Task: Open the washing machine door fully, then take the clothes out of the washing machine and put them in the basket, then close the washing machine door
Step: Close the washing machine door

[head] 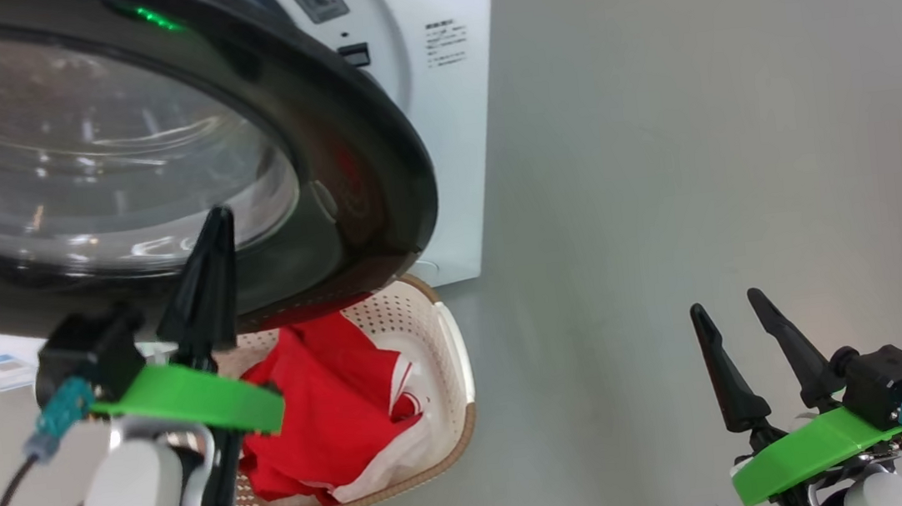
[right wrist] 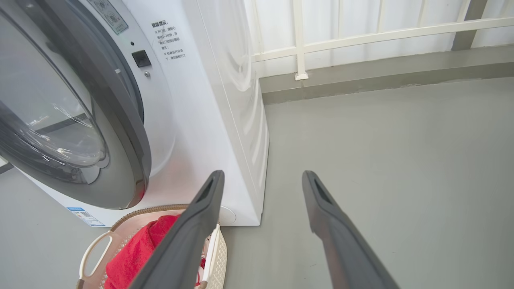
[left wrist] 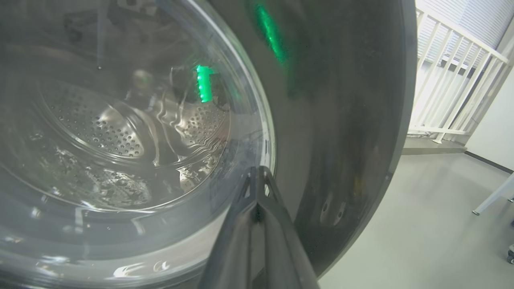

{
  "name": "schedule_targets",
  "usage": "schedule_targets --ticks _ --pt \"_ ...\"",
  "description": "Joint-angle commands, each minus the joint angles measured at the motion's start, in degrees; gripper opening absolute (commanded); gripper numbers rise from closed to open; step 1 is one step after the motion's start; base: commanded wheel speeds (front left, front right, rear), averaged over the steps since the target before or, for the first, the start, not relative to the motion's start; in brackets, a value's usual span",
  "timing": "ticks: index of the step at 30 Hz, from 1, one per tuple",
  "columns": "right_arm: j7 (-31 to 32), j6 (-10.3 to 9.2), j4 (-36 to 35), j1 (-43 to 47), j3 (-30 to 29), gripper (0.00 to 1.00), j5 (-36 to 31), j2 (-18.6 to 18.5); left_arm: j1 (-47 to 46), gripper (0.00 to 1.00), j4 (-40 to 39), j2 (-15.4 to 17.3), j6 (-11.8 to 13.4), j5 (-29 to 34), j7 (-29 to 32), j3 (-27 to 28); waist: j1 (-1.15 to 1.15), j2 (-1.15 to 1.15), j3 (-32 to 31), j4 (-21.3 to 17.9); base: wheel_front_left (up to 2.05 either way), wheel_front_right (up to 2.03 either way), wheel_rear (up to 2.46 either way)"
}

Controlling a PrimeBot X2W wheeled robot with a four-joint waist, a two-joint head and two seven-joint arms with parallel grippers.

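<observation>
Held the left gripper (head: 215,227) with fingers drawn tight together and empty, tips set at the seam of glass and black rim on the washing machine door (head: 358,170); could not tell touching from just short. Found that door only part-way swung, hanging above the far end of the basket (head: 457,353). Found the clothes (head: 324,400) heaped red and white inside the basket, on the floor (head: 698,135) just near of the washing machine (head: 445,119). Held the right gripper (head: 729,303) well off to the right over bare floor, fingers spread apart, gripping nothing.

Judged the unloading done and the closing push as the step in hand. Reckoned three ways to fail. First, a slip: narrow closed tips on glossy, bulging glass, likely to skate sideways and off the right edge under an off-square push. Second, a door left unlatched after too soft a shove, or bounced back after too hard a one. Third, a snag: could not judge the clearance between the door's lower edge and the basket rim with its piled cloth, so possibly a dragged garment or a nudged basket during the swing.
</observation>
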Motion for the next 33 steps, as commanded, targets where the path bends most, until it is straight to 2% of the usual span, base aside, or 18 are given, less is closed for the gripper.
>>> schedule_targets --ticks 1,5,7,15,16,17,18,22,33 --pt "-0.4 0.36 -1.2 0.5 0.8 1.00 -0.6 -0.3 0.9 0.00 -1.2 0.9 -0.3 0.1 -0.3 2.4 0.00 0.00 -1.1 1.3 0.00 0.00 0.00" --pt "-0.4 0.36 -1.0 1.5 0.1 1.00 -1.4 -0.3 5.3 0.00 -1.5 0.1 -0.3 0.2 -0.3 4.2 0.00 0.00 -2.4 3.0 0.00 0.00 0.00" --pt "-0.4 0.36 -0.9 2.0 -0.1 1.00 -1.7 -0.3 7.6 0.05 -1.8 -0.3 -0.3 0.3 -0.3 5.2 0.00 0.00 -3.2 3.8 0.00 0.00 0.00" --pt "-0.4 0.36 -0.8 3.8 -1.2 1.00 -2.7 -0.3 15.6 0.49 -2.4 -1.3 -0.3 2.7 -0.3 9.6 0.00 0.00 -5.3 6.3 0.00 0.00 0.00" --pt "-0.4 0.36 -0.8 4.0 -1.3 1.00 -2.7 -0.3 16.3 0.56 -2.4 -1.4 -0.3 3.1 -0.3 10.1 0.00 0.00 -5.5 6.6 0.00 0.00 0.00" --pt "-0.4 0.36 -0.8 4.1 -1.3 1.00 -2.8 -0.3 17.0 0.70 -2.5 -1.4 -0.3 3.5 -0.3 10.5 0.00 0.00 -5.7 6.8 0.00 0.00 0.00" --pt "-0.4 0.36 -0.8 4.3 -1.4 1.00 -2.8 -0.3 17.6 0.78 -2.6 -1.4 -0.3 3.9 -0.3 10.8 0.00 0.00 -5.9 7.0 0.00 0.00 0.00" --pt "-0.4 0.36 -0.7 5.2 -1.5 1.00 -3.0 -0.3 19.7 1.00 -3.0 -1.5 -0.3 5.2 -0.3 11.7 0.00 0.00 -6.9 7.8 0.00 0.00 0.00" --pt "-0.4 0.36 -0.7 7.4 -2.4 1.00 -3.2 -0.3 23.9 1.00 -5.5 -1.4 -0.3 7.7 -0.3 14.9 0.00 0.00 -8.7 8.4 0.00 0.00 0.00"
